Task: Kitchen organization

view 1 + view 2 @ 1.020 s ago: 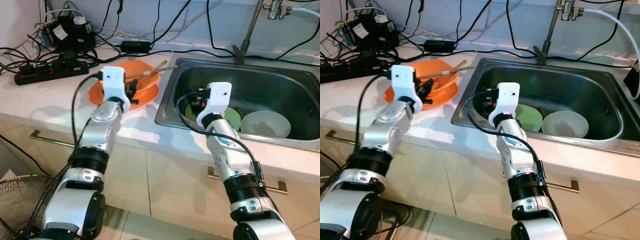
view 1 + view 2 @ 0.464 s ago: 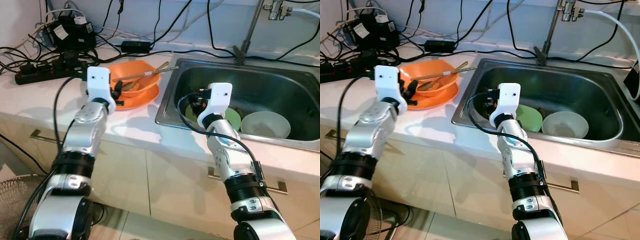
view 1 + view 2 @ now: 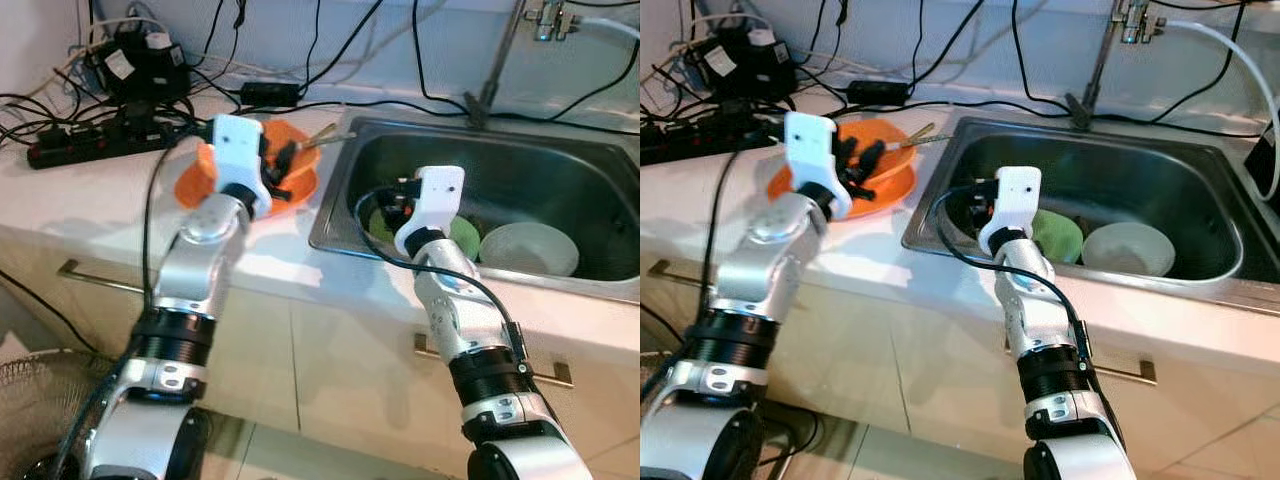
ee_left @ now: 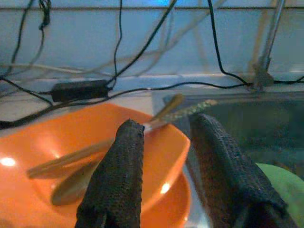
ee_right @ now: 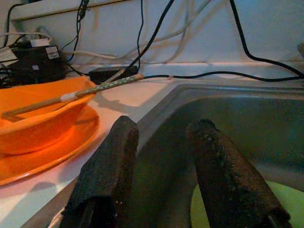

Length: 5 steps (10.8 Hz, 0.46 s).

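Observation:
An orange bowl (image 3: 898,158) sits on an orange plate (image 3: 780,183) on the white counter, left of the sink. Patterned chopsticks (image 4: 183,114) and a wooden spoon (image 4: 71,188) rest in the bowl, their ends sticking out over its rim toward the sink. My left gripper (image 3: 862,163) hovers open just above the bowl, nothing between its fingers (image 4: 118,175). Inside the steel sink (image 3: 560,180) lie a green plate (image 3: 1062,236) and a white bowl (image 3: 1127,249). My right gripper (image 3: 393,203) hangs open over the sink's left part, near the green plate (image 5: 280,202), holding nothing.
A power strip (image 3: 90,148), a black adapter and many tangled cables crowd the counter's back left. The faucet stem (image 3: 495,70) rises behind the sink. Cabinet fronts with bar handles (image 3: 95,277) are below the counter; a wire fan guard (image 3: 30,400) stands on the floor at left.
My left arm, which had drawn back to the left of the bowl half a second ago, has swung right again and is over the bowl. The right arm has not moved.

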Available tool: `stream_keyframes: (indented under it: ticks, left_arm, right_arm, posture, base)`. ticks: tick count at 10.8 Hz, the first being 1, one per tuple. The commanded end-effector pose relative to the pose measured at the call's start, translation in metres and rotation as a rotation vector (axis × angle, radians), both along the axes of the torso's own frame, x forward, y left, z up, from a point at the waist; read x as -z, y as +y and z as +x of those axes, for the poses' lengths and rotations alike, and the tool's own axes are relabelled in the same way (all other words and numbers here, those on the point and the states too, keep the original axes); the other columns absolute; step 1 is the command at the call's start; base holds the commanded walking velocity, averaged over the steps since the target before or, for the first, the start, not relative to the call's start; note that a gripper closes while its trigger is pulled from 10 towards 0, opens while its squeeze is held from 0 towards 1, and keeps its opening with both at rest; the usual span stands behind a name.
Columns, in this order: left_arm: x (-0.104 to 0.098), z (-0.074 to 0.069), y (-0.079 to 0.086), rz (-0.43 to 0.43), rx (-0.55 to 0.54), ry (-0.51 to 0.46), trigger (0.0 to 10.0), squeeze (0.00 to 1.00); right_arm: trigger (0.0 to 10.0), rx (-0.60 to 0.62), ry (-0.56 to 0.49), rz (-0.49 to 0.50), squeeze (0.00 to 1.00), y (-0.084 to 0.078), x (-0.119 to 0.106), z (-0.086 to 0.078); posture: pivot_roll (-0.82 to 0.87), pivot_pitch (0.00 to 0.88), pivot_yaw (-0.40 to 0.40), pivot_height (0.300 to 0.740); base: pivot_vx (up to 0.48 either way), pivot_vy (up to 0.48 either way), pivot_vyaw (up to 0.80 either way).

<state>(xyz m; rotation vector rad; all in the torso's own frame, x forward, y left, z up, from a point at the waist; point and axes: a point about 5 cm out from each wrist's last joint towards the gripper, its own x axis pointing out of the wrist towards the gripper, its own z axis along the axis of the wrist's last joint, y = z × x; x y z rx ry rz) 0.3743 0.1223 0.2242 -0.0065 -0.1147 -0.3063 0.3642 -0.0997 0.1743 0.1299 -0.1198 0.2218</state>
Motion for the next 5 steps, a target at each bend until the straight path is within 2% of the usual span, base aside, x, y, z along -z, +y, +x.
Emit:
stream_keyframes:
  ticks: [1, 5]
  left_arm:
    - [0.0049, -0.0004, 0.0007, -0.015, 0.0, 0.025, 10.0, 0.0]
    - [0.0145, -0.0004, 0.0089, -0.072, -0.036, 0.08, 10.0, 0.0]
  right_arm:
    - [10.0, 0.0, -0.004, 0.004, 0.0, 0.0006, -0.0038, 0.0028]
    - [10.0, -0.001, -0.002, 0.002, 0.0, 0.0005, -0.0027, 0.0023]
  posture:
    - [0.16, 0.004, -0.003, 0.74]
    - [0.17, 0.002, -0.006, 0.74]
  base:
    - [0.0, 0.0, 0.0]
    - [0.0, 0.0, 0.0]
